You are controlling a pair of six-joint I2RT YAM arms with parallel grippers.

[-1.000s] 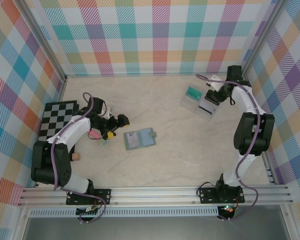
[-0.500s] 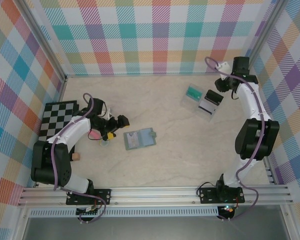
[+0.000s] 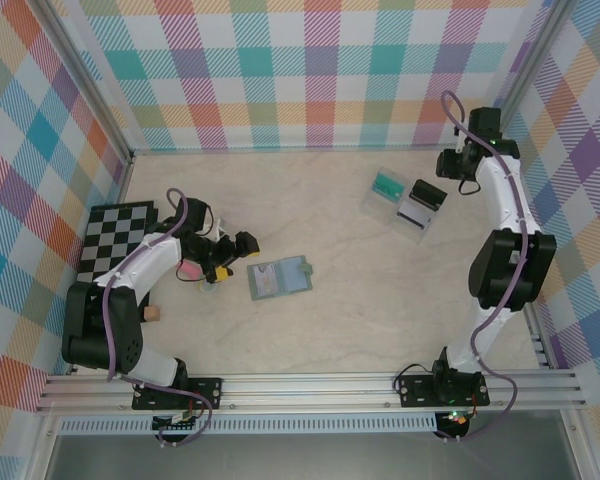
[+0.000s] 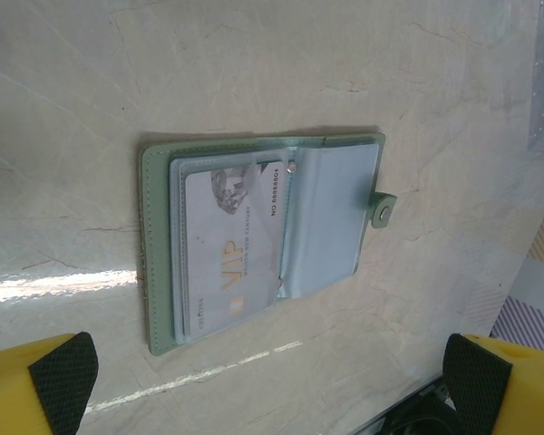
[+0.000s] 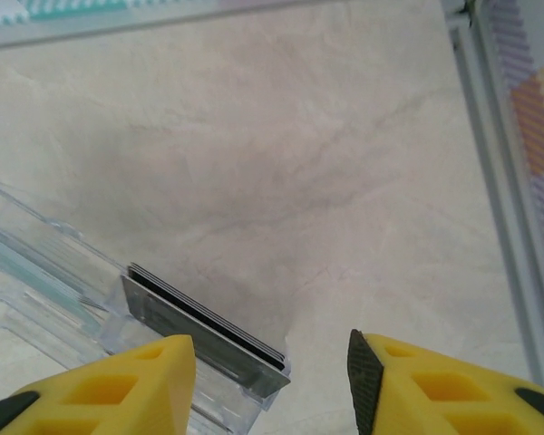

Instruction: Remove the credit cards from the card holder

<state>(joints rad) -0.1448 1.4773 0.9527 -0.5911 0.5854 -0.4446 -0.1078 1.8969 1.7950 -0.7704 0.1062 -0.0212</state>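
Observation:
The grey-teal card holder [image 3: 280, 278] lies open on the table's middle. In the left wrist view its panel [image 4: 159, 272] shows a pale credit card [image 4: 231, 258] printed VIP in a pocket, and the tab strap [image 4: 382, 210] sticks out to the right. My left gripper [image 3: 236, 256] hovers just left of the holder, open wide [image 4: 270, 381], nothing between its fingers. My right gripper [image 3: 452, 166] is at the far right, open [image 5: 272, 385] above bare table. Dark cards [image 5: 204, 326] stand stacked in the clear tray [image 3: 405, 200] beside its left finger [image 5: 118, 390].
A teal card [image 3: 386, 185] rests in the tray's left compartment. The chequered board [image 3: 115, 235] lies at the left, with a pink item [image 3: 190, 270] and a small round thing [image 3: 210, 287] under my left arm. A metal rail [image 5: 503, 190] bounds the table on the right.
My right gripper has drawn back from over the clear tray toward the far right corner and its jaws have opened wider. The dark cards stay in the tray. The left arm has barely moved.

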